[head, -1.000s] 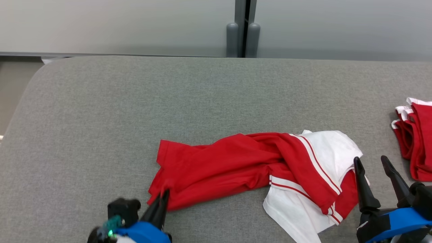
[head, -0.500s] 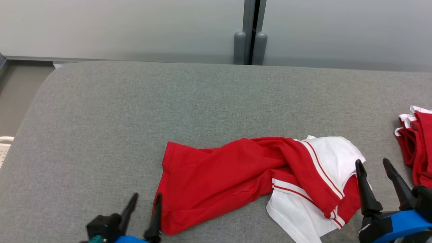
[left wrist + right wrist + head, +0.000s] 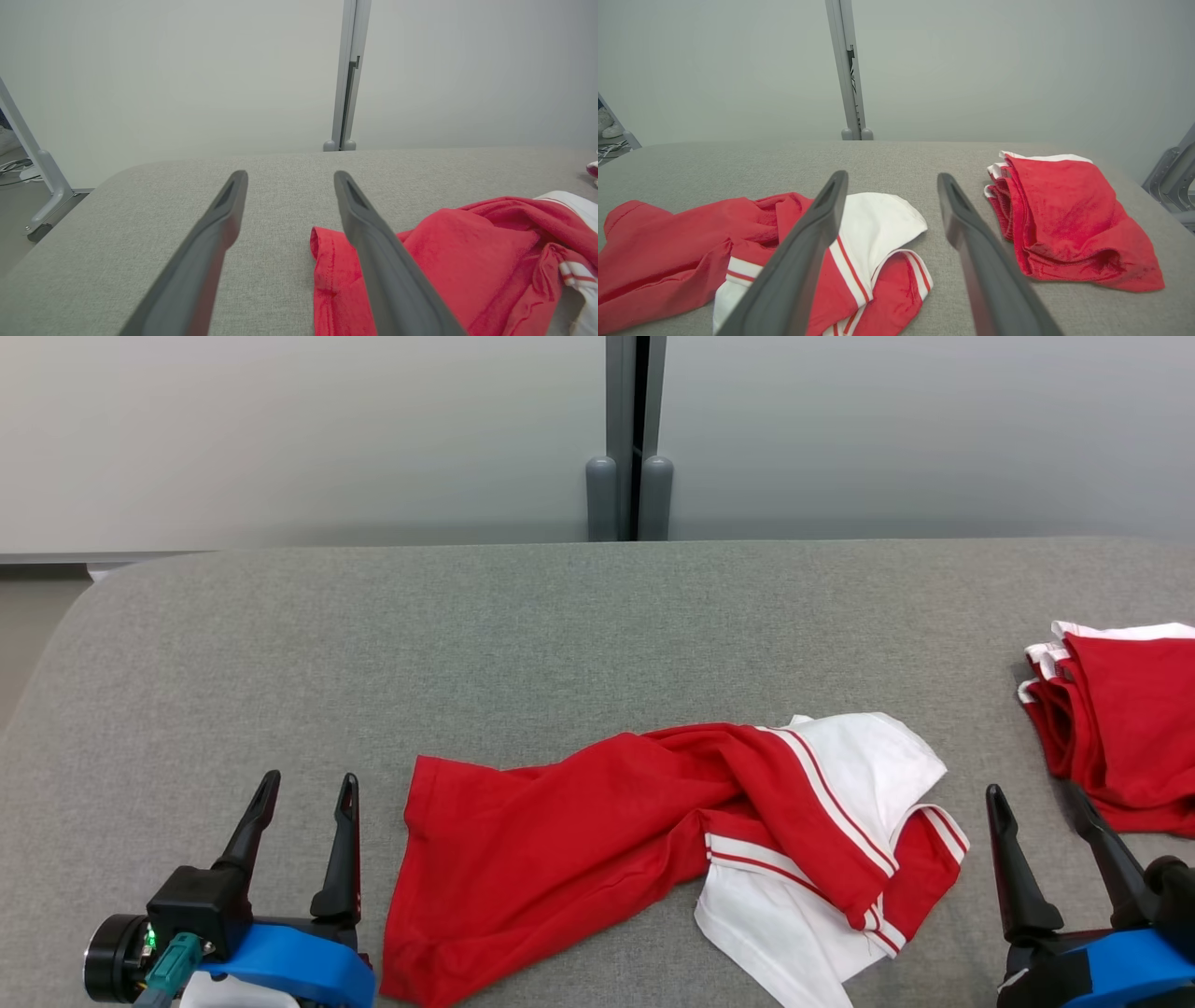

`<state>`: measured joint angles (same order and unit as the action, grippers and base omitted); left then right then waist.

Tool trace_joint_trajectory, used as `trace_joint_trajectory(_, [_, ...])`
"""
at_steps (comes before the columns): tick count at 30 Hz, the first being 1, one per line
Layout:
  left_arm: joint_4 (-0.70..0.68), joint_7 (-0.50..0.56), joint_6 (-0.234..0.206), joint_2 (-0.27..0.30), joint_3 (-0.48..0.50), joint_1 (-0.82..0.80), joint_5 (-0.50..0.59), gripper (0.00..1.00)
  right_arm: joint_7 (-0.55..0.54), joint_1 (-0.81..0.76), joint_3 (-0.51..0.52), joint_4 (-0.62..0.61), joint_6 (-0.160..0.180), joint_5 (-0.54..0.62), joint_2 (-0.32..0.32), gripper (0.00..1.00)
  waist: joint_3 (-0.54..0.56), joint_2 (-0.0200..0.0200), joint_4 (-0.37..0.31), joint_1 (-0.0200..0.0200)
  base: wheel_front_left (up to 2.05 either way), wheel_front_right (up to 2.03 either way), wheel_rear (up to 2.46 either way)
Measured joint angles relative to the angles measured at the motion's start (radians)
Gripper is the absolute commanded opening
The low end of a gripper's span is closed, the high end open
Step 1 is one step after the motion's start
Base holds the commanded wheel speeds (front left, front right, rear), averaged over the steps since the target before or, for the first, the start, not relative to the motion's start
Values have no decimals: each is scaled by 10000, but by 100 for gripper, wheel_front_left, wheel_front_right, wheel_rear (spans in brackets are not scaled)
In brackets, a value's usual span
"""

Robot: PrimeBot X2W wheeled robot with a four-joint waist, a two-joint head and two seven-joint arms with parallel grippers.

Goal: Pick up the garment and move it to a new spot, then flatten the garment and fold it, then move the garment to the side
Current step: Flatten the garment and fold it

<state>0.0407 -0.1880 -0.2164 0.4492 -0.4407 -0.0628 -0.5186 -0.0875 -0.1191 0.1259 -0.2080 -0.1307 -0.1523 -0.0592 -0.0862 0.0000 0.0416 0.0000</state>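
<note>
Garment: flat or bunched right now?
Bunched: the garment lies twisted, its white end crumpled over the red.

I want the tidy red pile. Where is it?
In the head view, the folded red pile lies on the right side of the grey table, right of the crumpled garment.

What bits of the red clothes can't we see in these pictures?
- The garment, head view: its white near end runs off the bottom edge.
- The garment, left wrist view: one dark finger covers part of the red cloth.
- The folded red pile, head view: cut off by the right edge.
- The garment's shape: its own folds hide it.
</note>
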Motion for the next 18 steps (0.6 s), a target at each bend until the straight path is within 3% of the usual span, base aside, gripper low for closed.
trace_joint_trajectory(18, [-134,207,-29,81,-119,136,-186,100,-8,-83,-46,-33,0,-12,38,100,43,0,-94,0,0,0,0])
